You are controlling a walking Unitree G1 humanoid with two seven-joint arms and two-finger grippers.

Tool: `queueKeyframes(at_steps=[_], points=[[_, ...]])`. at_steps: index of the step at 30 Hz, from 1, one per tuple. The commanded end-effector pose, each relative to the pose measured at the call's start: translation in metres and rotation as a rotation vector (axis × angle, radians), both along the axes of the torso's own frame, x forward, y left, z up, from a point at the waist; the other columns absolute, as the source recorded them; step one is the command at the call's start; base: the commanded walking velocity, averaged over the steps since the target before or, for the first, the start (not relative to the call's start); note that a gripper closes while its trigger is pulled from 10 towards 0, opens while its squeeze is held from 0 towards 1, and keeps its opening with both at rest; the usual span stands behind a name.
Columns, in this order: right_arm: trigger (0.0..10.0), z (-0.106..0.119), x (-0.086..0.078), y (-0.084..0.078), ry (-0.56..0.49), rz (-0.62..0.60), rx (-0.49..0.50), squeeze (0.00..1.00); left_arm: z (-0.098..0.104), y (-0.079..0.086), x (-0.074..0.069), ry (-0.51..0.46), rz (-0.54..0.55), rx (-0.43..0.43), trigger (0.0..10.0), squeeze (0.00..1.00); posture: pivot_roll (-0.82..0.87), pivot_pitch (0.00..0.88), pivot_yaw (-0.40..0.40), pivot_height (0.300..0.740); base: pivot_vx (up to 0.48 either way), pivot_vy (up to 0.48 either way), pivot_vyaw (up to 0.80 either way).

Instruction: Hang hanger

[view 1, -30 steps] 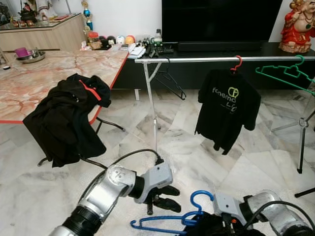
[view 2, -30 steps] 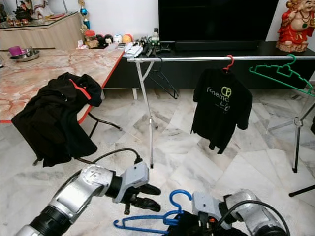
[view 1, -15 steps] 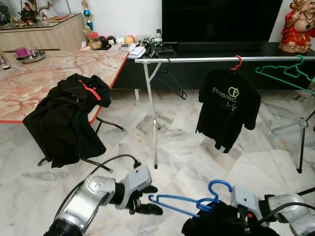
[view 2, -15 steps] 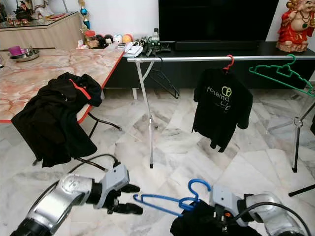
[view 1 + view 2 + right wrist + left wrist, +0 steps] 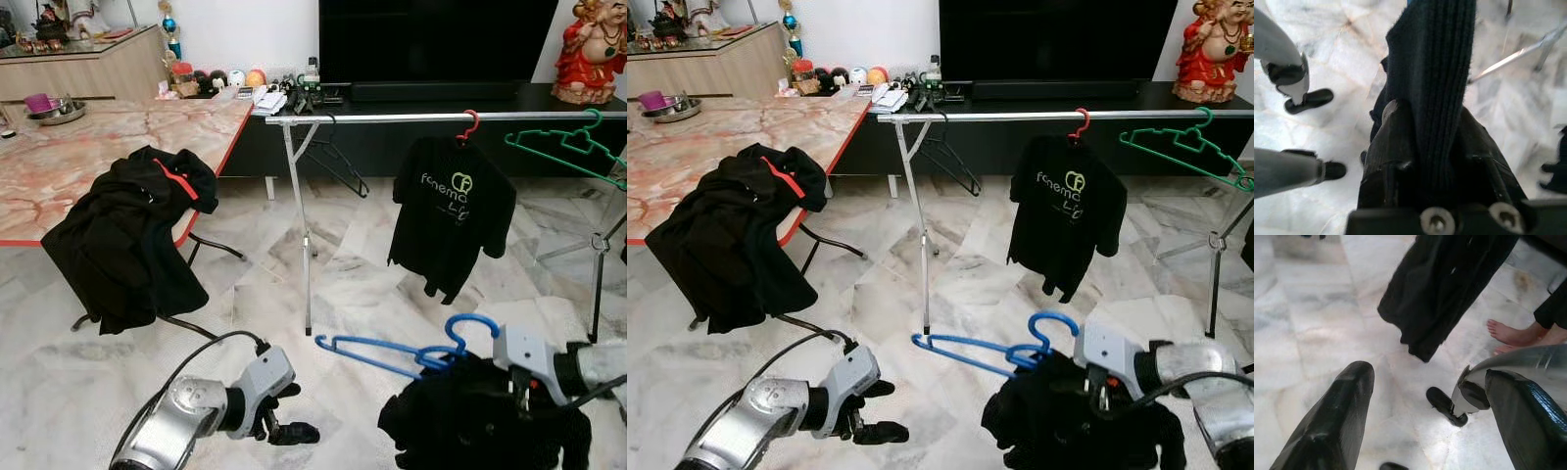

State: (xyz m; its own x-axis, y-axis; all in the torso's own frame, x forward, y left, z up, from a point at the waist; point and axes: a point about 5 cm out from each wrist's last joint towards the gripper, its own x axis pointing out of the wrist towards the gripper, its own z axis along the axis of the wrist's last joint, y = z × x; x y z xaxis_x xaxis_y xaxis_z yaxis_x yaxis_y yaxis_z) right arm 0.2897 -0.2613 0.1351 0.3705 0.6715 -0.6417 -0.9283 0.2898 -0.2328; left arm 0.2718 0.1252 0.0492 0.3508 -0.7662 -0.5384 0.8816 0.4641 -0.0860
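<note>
Standing in a living room with a pale marbled tile floor (image 5: 372, 284), a dark TV console along the far wall and a marble-topped table (image 5: 88, 157) on the left.

Gripping with the right gripper (image 5: 1430, 147), jaws closed tight on a fold of ribbed black cloth, and so carrying the black garment (image 5: 480, 421) on its blue hanger (image 5: 411, 354) at the near right, hook up and well short of the rail. Hanging low at the near left, the left gripper (image 5: 1425, 416), fingers spread wide and holding nothing.

Judging the load: light, with a thin stiff plastic frame that is probably smooth and slippery, and soft cloth that droops and may swing or slide off an arm if tilted. Holding through bunched cloth looks less sure than a pinch on the hanger's neck just below the hook, which would leave the hook free to drop over the clothes rail (image 5: 431, 117).

Farther out, hanging on that rail: a black T-shirt (image 5: 453, 211) on a red hanger (image 5: 472, 125), an empty green hanger (image 5: 568, 147) to the right, a black wire hanger (image 5: 338, 162) to the left. Draping over the table edge, a black jacket (image 5: 127, 235).

Reading the T-shirt's pale print only in part, something like "fonema"; the rest too small to tell.
</note>
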Motion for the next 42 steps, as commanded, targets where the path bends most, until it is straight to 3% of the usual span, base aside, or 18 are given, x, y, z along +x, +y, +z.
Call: queueKeyframes(at_steps=[1,10,16,32,42], points=[[0.0,0.028,0.007,0.005,-0.085,0.034,0.037,0.0,0.0,0.005,0.006,-0.024,0.034,0.022,10.0,0.0,0.0,0.043,-0.002,0.74,0.0,0.0,0.0],[0.0,0.068,0.013,0.031,-0.176,0.134,0.149,0.0,-0.006,-0.006,0.017,-0.064,0.119,-0.01,10.0,0.0,-0.01,0.047,-0.003,0.74,0.0,0.0,0.0],[0.0,0.084,0.016,0.045,-0.207,0.195,0.162,0.0,-0.008,-0.008,0.026,-0.095,0.165,-0.017,10.0,0.0,-0.01,0.047,-0.002,0.74,0.0,0.0,0.0],[0.0,0.097,0.014,0.078,-0.238,0.316,0.182,0.0,-0.012,-0.022,0.035,-0.113,0.176,-0.033,10.0,0.0,-0.02,0.04,0.001,0.74,0.0,0.0,0.0],[0.0,0.1,0.012,0.083,-0.251,0.337,0.184,0.0,-0.013,-0.028,0.036,-0.107,0.161,-0.048,10.0,0.0,-0.02,0.028,0.003,0.74,0.0,0.0,0.0]])
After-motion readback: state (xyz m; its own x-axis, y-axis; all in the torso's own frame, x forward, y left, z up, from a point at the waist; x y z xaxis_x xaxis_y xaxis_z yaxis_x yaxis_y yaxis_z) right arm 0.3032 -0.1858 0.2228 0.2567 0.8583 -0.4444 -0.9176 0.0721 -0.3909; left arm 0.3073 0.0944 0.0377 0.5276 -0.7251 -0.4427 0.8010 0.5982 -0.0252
